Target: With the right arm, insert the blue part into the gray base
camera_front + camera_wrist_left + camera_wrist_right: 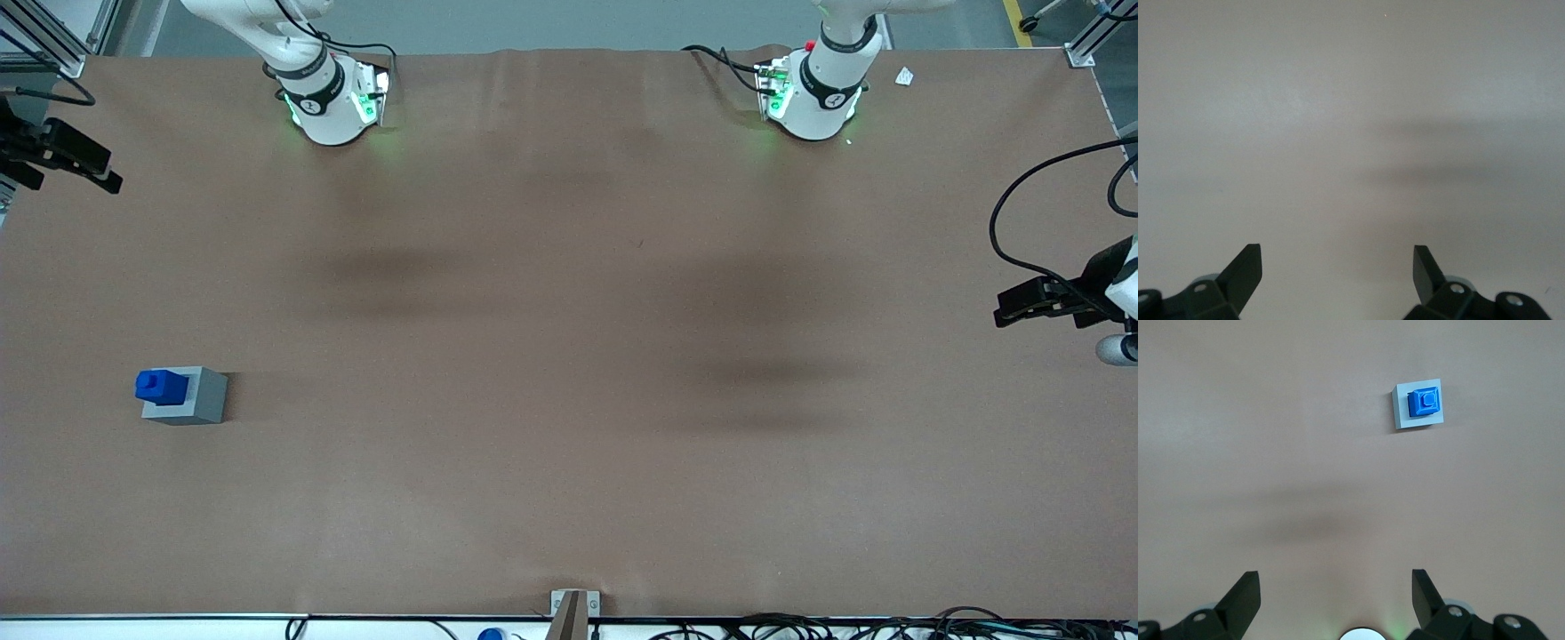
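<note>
The gray base (197,398) stands on the brown table toward the working arm's end, nearer to the front camera than the arm's foot. The blue part (161,386) stands upright in its top and sticks out above it. In the right wrist view the blue part (1424,401) sits within the top face of the gray base (1401,407), seen from straight above and small. My right gripper (1335,575) hangs high over bare table, well apart from both blocks. It is open and empty. It is at the left edge of the front view.
The right arm's white foot (327,102) glows green at the table's back edge and shows in the right wrist view (1361,635). Black grippers with cables hang at both table ends (58,153) (1049,300). A metal bracket (573,609) sits on the front edge.
</note>
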`<state>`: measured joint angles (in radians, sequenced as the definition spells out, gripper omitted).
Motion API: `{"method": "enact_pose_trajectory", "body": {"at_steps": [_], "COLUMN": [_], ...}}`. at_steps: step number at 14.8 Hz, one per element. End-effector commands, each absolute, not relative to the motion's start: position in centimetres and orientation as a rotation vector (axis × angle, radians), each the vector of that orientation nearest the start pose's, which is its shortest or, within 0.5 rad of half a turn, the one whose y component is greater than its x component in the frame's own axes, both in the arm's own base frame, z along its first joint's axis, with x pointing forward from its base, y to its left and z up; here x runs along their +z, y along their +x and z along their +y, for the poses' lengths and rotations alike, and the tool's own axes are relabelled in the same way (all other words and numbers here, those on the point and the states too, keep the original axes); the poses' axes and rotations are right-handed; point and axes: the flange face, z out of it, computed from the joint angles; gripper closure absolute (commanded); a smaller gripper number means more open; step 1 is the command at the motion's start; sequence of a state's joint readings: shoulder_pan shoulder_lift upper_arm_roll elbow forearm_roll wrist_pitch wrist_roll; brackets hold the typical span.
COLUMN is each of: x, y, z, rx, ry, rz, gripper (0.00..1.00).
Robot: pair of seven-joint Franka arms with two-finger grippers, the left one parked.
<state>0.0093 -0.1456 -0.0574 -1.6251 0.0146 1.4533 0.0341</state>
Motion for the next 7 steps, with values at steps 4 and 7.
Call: {"method": "enact_pose_trajectory", "body": {"at_steps": [4,7], "x": [66.4,66.5], "y": [48.2,48.2], "z": [-0.4,0.3], "rx": [-0.001,-0.008], "ry": [-3.112,-3.114], "rz": [0.085,0.037], "gripper": [0.0,0.0]}}
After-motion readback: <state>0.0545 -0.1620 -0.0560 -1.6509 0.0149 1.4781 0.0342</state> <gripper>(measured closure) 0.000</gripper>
